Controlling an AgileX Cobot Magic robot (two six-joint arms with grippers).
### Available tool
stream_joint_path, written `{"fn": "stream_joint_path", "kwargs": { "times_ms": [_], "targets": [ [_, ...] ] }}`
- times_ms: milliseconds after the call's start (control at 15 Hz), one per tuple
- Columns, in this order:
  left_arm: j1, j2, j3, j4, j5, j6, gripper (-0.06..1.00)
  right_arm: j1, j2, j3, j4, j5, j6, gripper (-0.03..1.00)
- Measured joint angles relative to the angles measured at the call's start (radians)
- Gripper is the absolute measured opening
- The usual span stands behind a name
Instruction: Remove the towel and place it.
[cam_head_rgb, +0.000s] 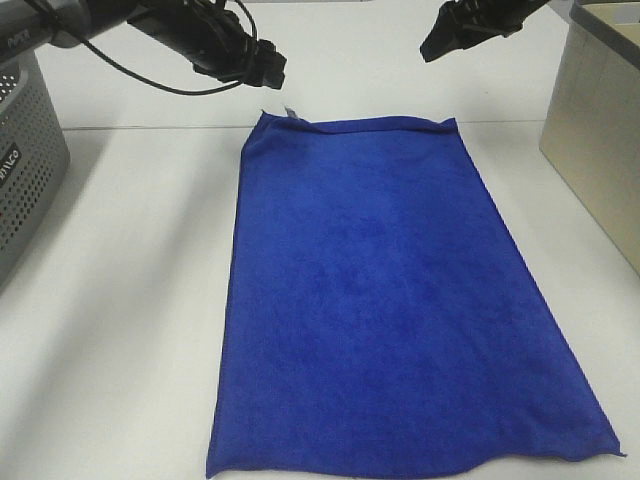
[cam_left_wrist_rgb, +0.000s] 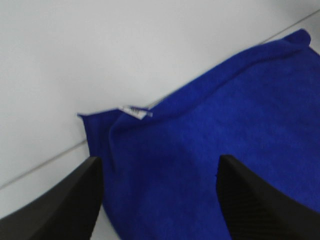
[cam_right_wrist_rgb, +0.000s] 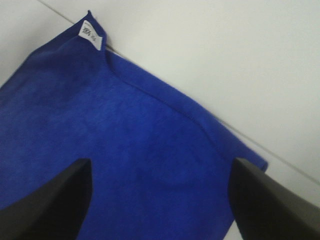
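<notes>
The towel (cam_head_rgb: 390, 300) is laid flat and spread out on the white tabletop (cam_head_rgb: 120, 330), lengthwise from the far side towards the near edge, approx. centred btwn the tabletop's two sides. Its far edge is seen right at the seam between two sections of the tabletop, slightly rumpled there. A small pale tag (cam_head_rgb: 289, 110) is seen at the far corner on the left-arm side, folded over onto the cloth. The near edge is seen wavy, close to the tabletop's near edge.

The left claw (cam_head_rgb: 268, 68) is held above the far edge, over the tagged corner, not touching the cloth. In the left wrist view its fingers (cam_left_wrist_rgb: 65, 210) are seen spread apart w/ nothing btwn them, the blue cloth and tag (cam_left_wrist_rgb: 137, 112) lying below the gap.

The right claw (cam_head_rgb: 438, 42) is held above the other far corner, also clear of the cloth. In the right wrist view its fingers (cam_right_wrist_rgb: 55, 200) are seen spread wide, empty, w/ the towel's (cam_right_wrist_rgb: 130, 165) far edge and corner beneath.

A grey perforated basket (cam_head_rgb: 25, 170) is seen at the tabletop's left side, well apart from the towel. A beige box (cam_head_rgb: 595, 140) is seen at the right side, near but apart from the towel's long edge
</notes>
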Motion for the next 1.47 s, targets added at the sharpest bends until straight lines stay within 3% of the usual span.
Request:
{"fn": "stream_joint_path", "kwargs": {
  "times_ms": [200, 333, 467, 667, 1000, 1267, 1467],
  "targets": [
    [-0.002, -0.092, 0.000, 0.254, 0.276, -0.249, 0.61, 0.000, -0.086, 0.000, -0.053, 0.162, 0.212, 0.71],
    [-0.002, -0.162, 0.000, 0.385, 0.417, -0.372, 0.61, 0.000, -0.162, 0.000, -0.149, 0.182, 0.355, 0.71],
    [0.005, -0.236, -0.001, 0.460, 0.489, -0.414, 0.61, 0.000, -0.238, -0.001, -0.262, 0.187, 0.439, 0.71],
    [0.075, -0.307, -0.005, 0.447, 0.497, -0.432, 0.61, -0.006, -0.333, -0.001, -0.401, 0.187, 0.543, 0.71],
    [0.266, -0.382, 0.002, 0.343, 0.499, -0.447, 0.61, -0.099, -0.457, 0.052, -0.418, 0.188, 0.600, 0.71],
    [0.291, -0.567, 0.188, 0.386, 0.499, -0.494, 0.61, -0.111, -0.739, 0.430, -0.424, 0.188, 0.602, 0.71],
    [0.291, -0.780, 0.455, 0.395, 0.498, -0.496, 0.61, -0.111, -1.024, 0.769, -0.424, 0.188, 0.603, 0.71]
  ]
}}
